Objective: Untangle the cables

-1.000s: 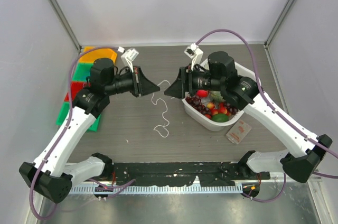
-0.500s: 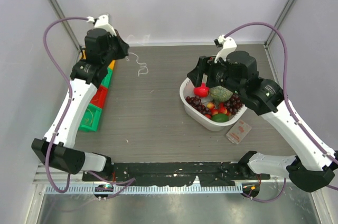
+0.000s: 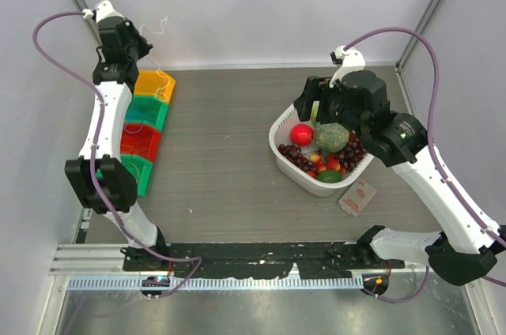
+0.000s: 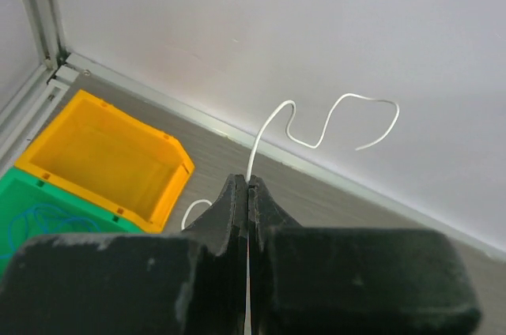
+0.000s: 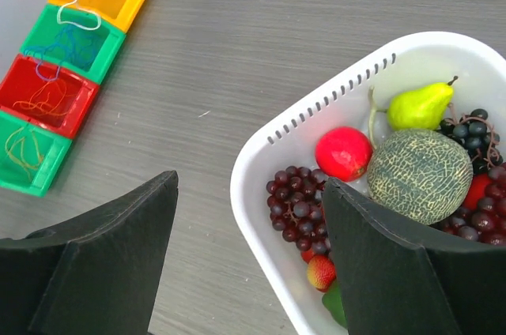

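My left gripper [image 3: 141,43] is raised at the back left corner, shut on a thin white cable [image 4: 316,126]. The cable curls free in front of the wall, and its other end [image 3: 162,76] hangs down over the yellow bin [image 3: 154,84]. In the left wrist view the jaws are pressed together on the white cable at their tips [image 4: 250,182]. A blue cable [image 5: 67,44] lies in a green bin, orange cables [image 5: 39,102] in the red bin, tan ones [image 5: 20,152] in the nearest green bin. My right gripper [image 5: 249,185] stands open and holds nothing, above the basket's left rim.
A row of bins runs along the left edge: yellow, green [image 3: 147,112], red [image 3: 134,139], green [image 3: 130,173]. The white basket [image 3: 281,157] holds grapes, a melon, a pear and other fruit. A small packet [image 3: 357,197] lies on the table beside it.
The right gripper opened wider and drew back over the basket. The left arm swung from mid-table to the back left corner, carrying the cable over the bins.
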